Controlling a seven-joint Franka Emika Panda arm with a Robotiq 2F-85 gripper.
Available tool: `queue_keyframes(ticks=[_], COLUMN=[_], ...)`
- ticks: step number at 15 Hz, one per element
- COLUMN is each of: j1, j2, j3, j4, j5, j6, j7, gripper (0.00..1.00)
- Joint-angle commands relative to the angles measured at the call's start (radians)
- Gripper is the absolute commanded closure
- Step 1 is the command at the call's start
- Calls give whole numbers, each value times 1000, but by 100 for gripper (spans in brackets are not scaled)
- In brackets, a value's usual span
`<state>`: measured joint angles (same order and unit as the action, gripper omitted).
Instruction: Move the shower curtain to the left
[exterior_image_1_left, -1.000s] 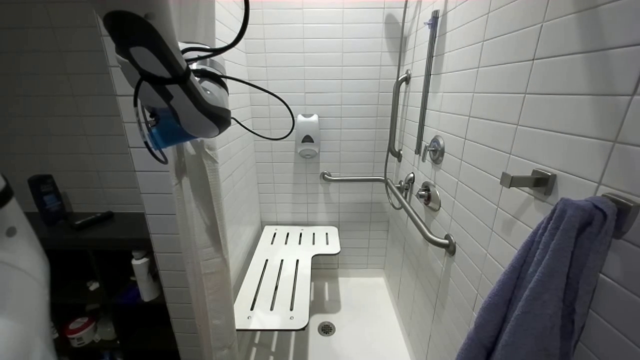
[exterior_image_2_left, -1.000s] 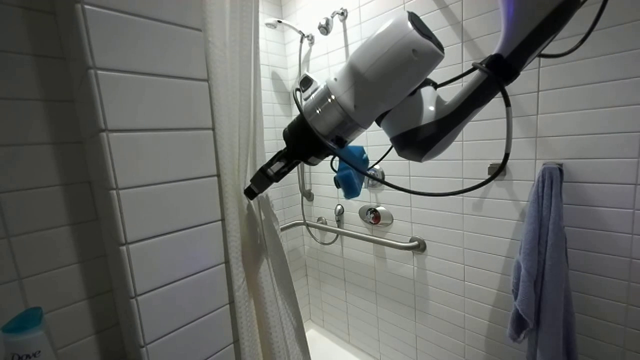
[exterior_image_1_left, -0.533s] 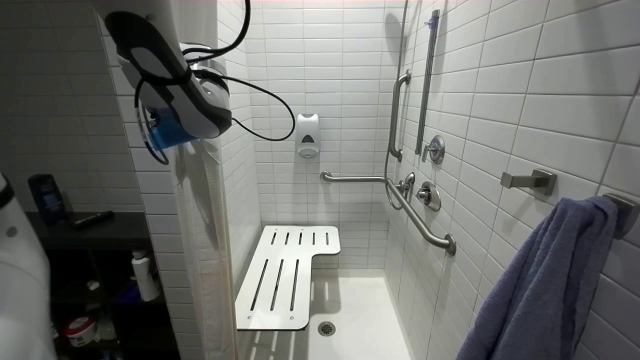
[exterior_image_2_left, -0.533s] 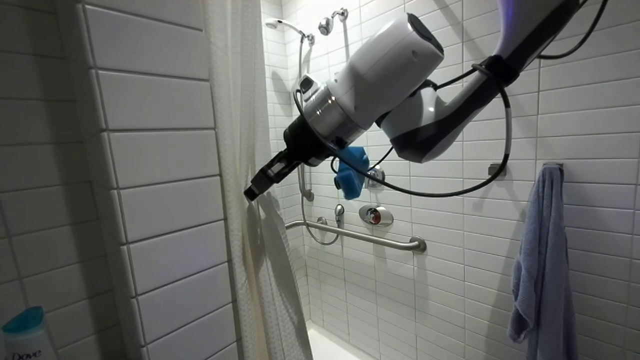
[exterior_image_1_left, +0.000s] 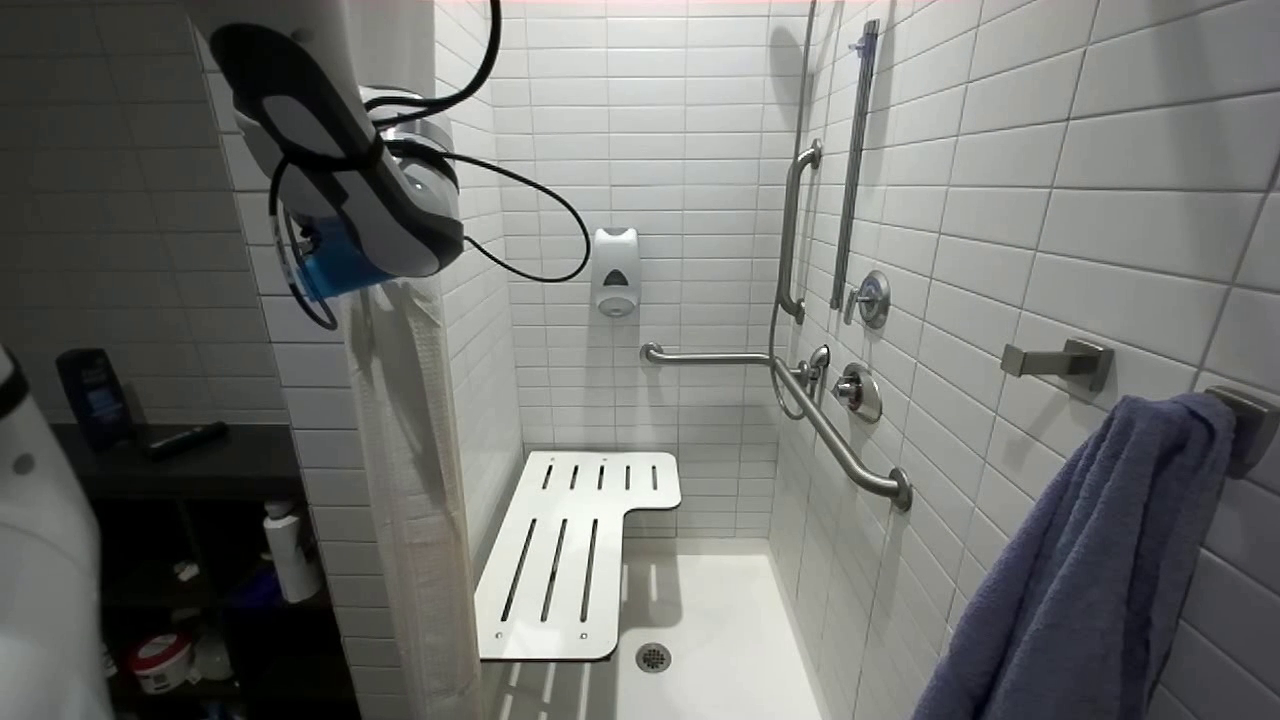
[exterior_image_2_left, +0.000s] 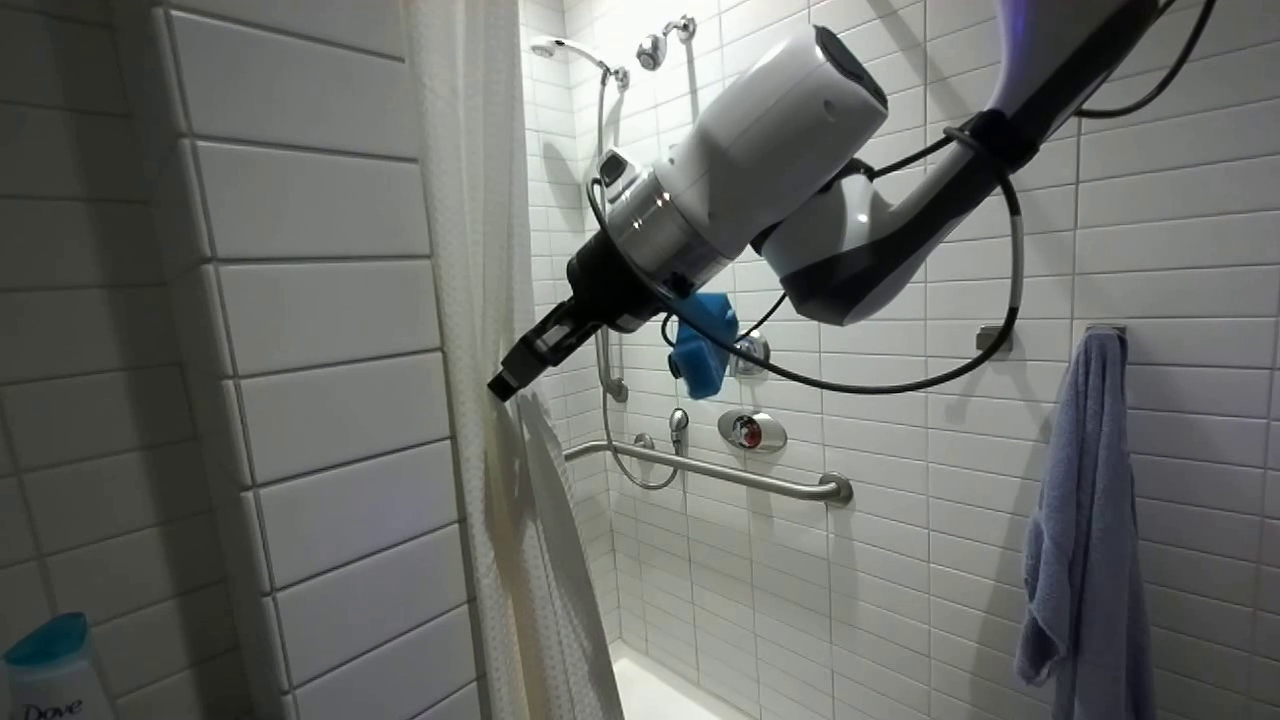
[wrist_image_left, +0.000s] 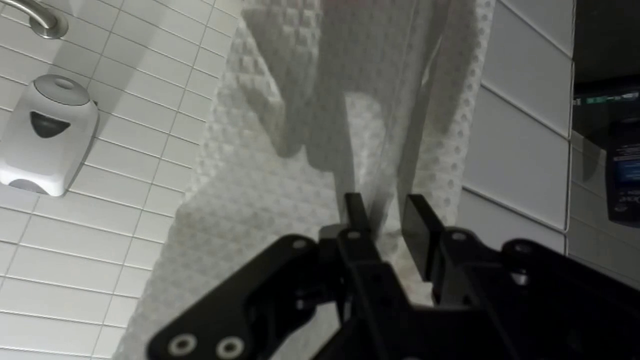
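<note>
The shower curtain (exterior_image_2_left: 478, 230) is a tall off-white sheet with vertical folds hanging along the tiled wall end. It also shows below the arm in an exterior view (exterior_image_1_left: 415, 480) and fills the middle of the wrist view (wrist_image_left: 235, 190). My gripper (exterior_image_2_left: 502, 388) points down at the curtain, its tips at the fabric, at about mid-height. In the wrist view the gripper's (wrist_image_left: 385, 200) two fingers stand apart, with a gap between them. Curtain folds show behind and through that gap; I cannot tell whether the fabric touches the fingers. The arm hides the gripper in an exterior view.
A tiled wall end (exterior_image_2_left: 340, 420) stands beside the curtain. A slatted white seat (exterior_image_1_left: 560, 560), a grab bar (exterior_image_1_left: 840, 440) and a soap dispenser (wrist_image_left: 47, 135) are in the shower. A bluish-purple towel (exterior_image_1_left: 1090, 560) hangs on the wall. A dark shelf (exterior_image_1_left: 190, 470) holds bottles.
The curtain's free edge has swayed slightly to the right in both exterior views, then a little back in one of them. The arm has hardly moved.
</note>
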<state>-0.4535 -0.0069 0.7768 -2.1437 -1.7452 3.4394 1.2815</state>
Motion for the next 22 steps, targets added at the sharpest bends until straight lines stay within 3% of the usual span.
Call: queue_keyframes(ticks=[1,4,8,9,11,13,14,17,22], j1=[0,4,14,14,14,10,6,7,7], j2=[0,15,54,56,63,43,32,36,41], j3=[0,4,16,18,20,14,9,10,10], j4=[0,-11,2,4,9,2,2,-5,-5], j5=[0,-37,-71,-75,-81,-73,-43,-44,-44], j6=[0,30,17,17,17,17,16,15,15], j7=[0,-7,-6,-4,-4,-1,-6,-7,-9], gripper=[93,100,100,98,74,71,93,73,71])
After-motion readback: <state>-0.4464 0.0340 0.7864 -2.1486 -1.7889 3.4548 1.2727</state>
